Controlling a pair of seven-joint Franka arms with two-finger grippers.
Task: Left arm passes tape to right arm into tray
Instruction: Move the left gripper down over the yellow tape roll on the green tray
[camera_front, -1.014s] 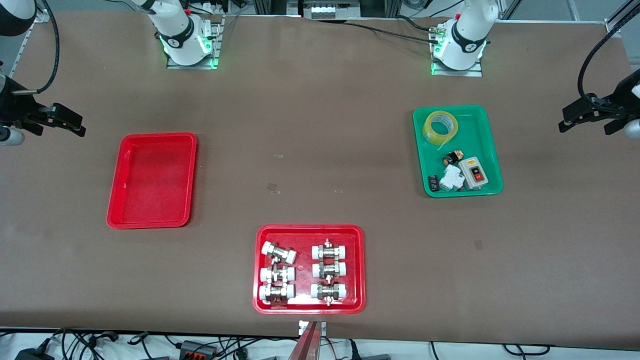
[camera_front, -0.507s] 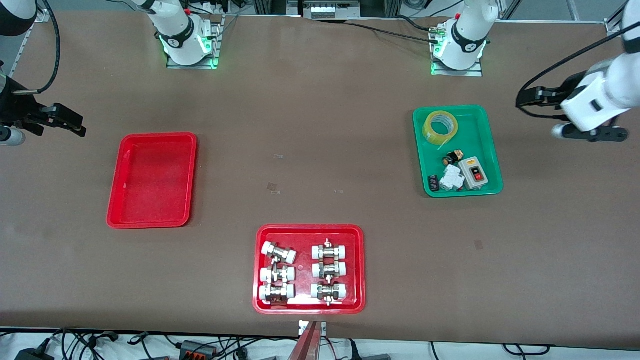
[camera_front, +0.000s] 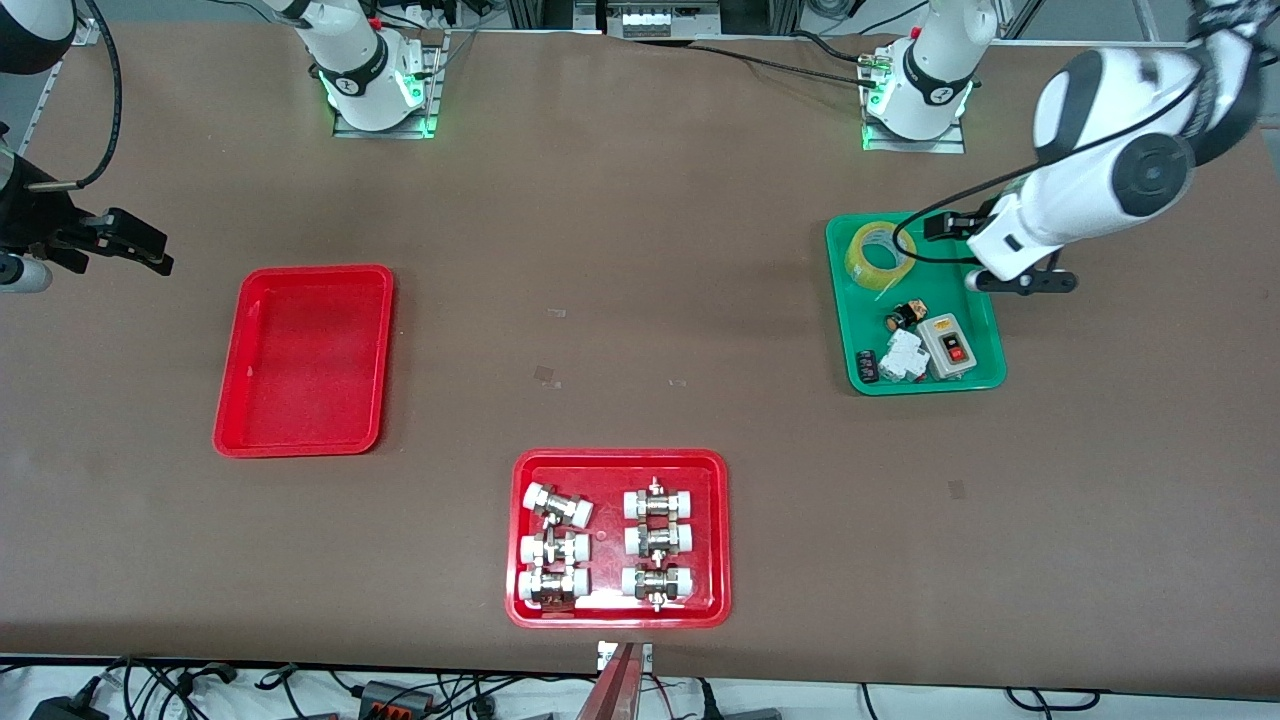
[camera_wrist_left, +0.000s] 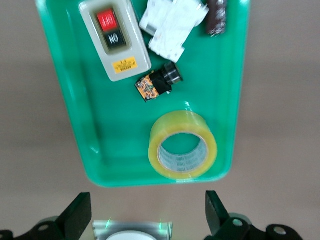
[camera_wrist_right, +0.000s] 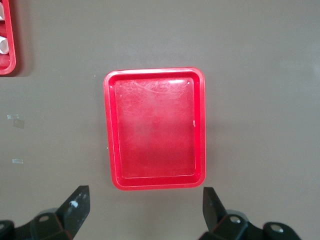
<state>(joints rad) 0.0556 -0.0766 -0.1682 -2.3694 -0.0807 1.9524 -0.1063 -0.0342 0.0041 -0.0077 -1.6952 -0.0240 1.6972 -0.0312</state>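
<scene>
Yellowish tape (camera_wrist_left: 183, 145) in green tray (camera_wrist_left: 75, 130), under left claw (camera_wrist_left: 148, 215), wide open, empty.

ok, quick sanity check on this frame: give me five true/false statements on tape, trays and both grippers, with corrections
1. The tape lies in the green tray. True.
2. The left gripper is shut on the tape. False: its fingers are open and empty, above the green tray's end where the tape sits.
3. The plain red tray holds the tape. False: nothing lies in it.
4. The right gripper is open and holds nothing, waiting at the right arm's end of the table. True.
5. The grey switch box sits in the red tray of fittings. False: it is in the green tray, nearer the front camera than the tape.
</scene>
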